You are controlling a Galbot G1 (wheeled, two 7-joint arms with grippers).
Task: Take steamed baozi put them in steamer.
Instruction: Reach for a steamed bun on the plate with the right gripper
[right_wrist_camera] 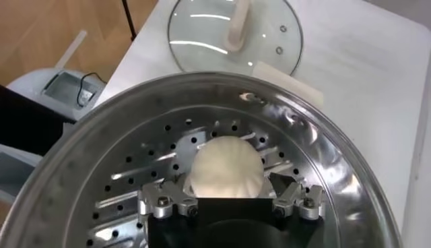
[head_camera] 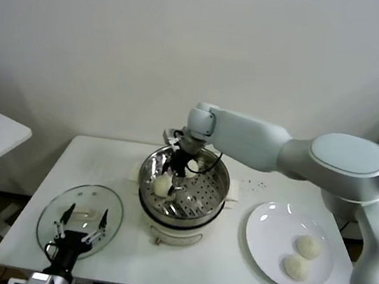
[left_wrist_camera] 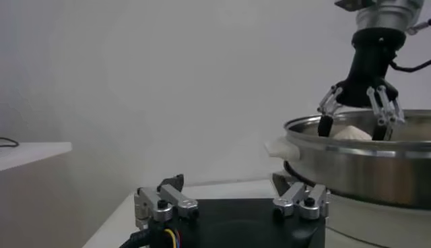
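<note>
In the head view, the steamer (head_camera: 183,196) stands near the middle of the white table (head_camera: 122,168), a shiny steel pot with a perforated tray on a white base. The right gripper (head_camera: 173,175) reaches down into it from behind, its fingers spread apart on either side of one steamed baozi (head_camera: 162,185) that rests on the tray at the steamer's left side; a second pale bun (head_camera: 190,171) shows just behind the gripper, partly hidden by it. On the table's right a flat white plate (head_camera: 269,227) carries two more baozi (head_camera: 307,247), one in front of the other and nearly touching. On the left lies the round glass lid (head_camera: 80,220), and above its near edge the left gripper (head_camera: 80,229) hangs idle with its fingers spread and nothing between them. The left wrist view looks across the table at the steamer's steel wall (left_wrist_camera: 363,158); the right gripper (left_wrist_camera: 356,125) hangs over the rim with its linked fingers (left_wrist_camera: 384,108) splayed around the top of a white bun (left_wrist_camera: 351,133), while the left gripper's own fingertips (left_wrist_camera: 176,201) stand apart in the foreground. The right wrist view looks straight down into the steamer (right_wrist_camera: 101,168): the bun (right_wrist_camera: 225,168) sits on the perforated tray, right against the open right gripper (right_wrist_camera: 229,202), and the glass lid (right_wrist_camera: 229,34) lies on the table beyond the rim.
</note>
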